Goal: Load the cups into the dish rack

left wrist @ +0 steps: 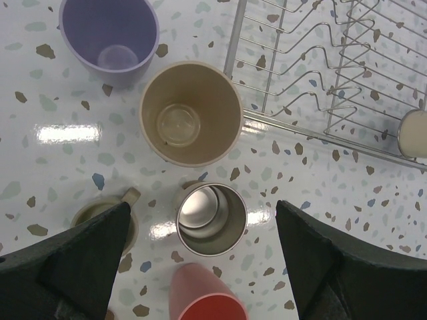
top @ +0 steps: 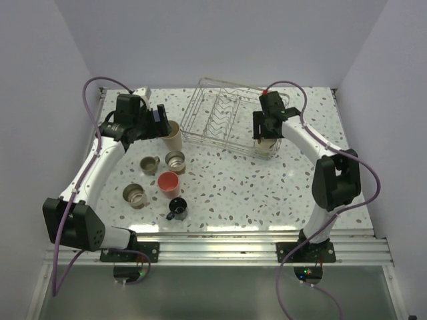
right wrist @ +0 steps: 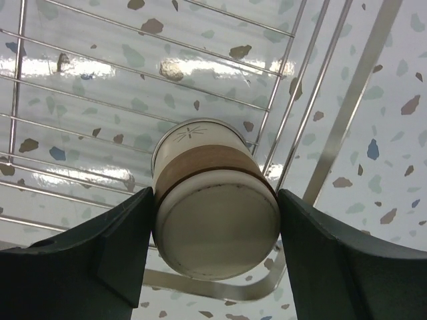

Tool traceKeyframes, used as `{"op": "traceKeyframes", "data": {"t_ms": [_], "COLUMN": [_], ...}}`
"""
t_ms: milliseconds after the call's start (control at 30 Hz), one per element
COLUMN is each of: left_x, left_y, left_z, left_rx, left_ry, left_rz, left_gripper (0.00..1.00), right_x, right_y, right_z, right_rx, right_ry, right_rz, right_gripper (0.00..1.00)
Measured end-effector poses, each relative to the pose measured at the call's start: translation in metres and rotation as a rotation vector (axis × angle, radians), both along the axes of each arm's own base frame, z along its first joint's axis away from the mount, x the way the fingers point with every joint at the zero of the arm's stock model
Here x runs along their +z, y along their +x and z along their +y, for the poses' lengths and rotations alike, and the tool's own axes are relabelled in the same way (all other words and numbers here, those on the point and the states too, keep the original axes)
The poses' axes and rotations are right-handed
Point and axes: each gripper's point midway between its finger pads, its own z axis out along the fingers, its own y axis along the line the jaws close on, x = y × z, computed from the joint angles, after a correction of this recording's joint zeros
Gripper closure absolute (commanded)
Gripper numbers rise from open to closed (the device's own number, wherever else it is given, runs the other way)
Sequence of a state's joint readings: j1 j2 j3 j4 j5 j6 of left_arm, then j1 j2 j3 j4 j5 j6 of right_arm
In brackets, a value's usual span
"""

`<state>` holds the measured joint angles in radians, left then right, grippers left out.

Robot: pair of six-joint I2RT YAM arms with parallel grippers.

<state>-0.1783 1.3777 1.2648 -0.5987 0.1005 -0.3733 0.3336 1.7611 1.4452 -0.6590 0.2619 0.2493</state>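
Observation:
The wire dish rack (top: 220, 119) stands at the back middle. My right gripper (right wrist: 215, 220) is shut on a cream cup with a brown band (right wrist: 213, 230), held upside down in the rack's near right corner (top: 267, 147). My left gripper (left wrist: 203, 267) is open and empty, above a metallic cup (left wrist: 211, 219). Under it I see the lavender cup (left wrist: 110, 37), the beige tumbler (left wrist: 190, 113), the coral tumbler (left wrist: 207, 297) and a handled beige mug (left wrist: 100, 217). The top view shows a second metallic cup (top: 135, 195) and the black mug (top: 177, 209). There my left gripper (top: 159, 123) hides the lavender cup.
The cups on the table cluster on its left half, close together. The rack's left wire edge (left wrist: 233, 40) lies just right of the beige tumbler. White walls close in the table at the back and sides.

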Motion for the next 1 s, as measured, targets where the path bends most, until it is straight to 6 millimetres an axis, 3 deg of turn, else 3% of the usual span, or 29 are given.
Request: {"op": "traceKeyframes", "data": {"t_ms": [133, 400, 500, 533, 700, 767, 833, 900, 1000], "left_x": [0.0, 0.0, 0.0, 0.0, 0.0, 0.0, 0.0, -0.001, -0.006], "left_y": [0.0, 0.0, 0.0, 0.0, 0.0, 0.0, 0.0, 0.001, 0.005], "left_z": [0.0, 0.0, 0.0, 0.0, 0.001, 0.001, 0.002, 0.003, 0.005], "left_rx": [0.0, 0.0, 0.0, 0.0, 0.0, 0.001, 0.005, 0.011, 0.023], "left_ry": [0.0, 0.001, 0.001, 0.001, 0.004, 0.005, 0.008, 0.014, 0.026], "left_rz": [0.0, -0.001, -0.001, -0.001, -0.001, -0.002, -0.002, -0.002, 0.004], "left_gripper": [0.07, 0.06, 0.06, 0.06, 0.06, 0.06, 0.06, 0.07, 0.07], "right_x": [-0.009, -0.016, -0.016, -0.016, -0.015, -0.015, -0.015, -0.013, -0.004], "right_y": [0.014, 0.018, 0.015, 0.014, 0.011, 0.01, 0.008, 0.008, 0.011], "right_z": [0.007, 0.027, 0.03, 0.03, 0.026, 0.023, 0.021, 0.019, 0.017], "right_rx": [0.007, 0.062, 0.073, 0.075, 0.075, 0.072, 0.073, 0.071, 0.075], "right_ry": [-0.006, -0.038, -0.043, -0.044, -0.061, -0.077, -0.089, -0.099, -0.115], "right_rz": [0.012, 0.033, 0.043, 0.046, 0.062, 0.066, 0.072, 0.072, 0.06], "right_gripper": [1.0, 0.98, 0.82, 0.71, 0.5, 0.29, 0.2, 0.04, 0.01]}}
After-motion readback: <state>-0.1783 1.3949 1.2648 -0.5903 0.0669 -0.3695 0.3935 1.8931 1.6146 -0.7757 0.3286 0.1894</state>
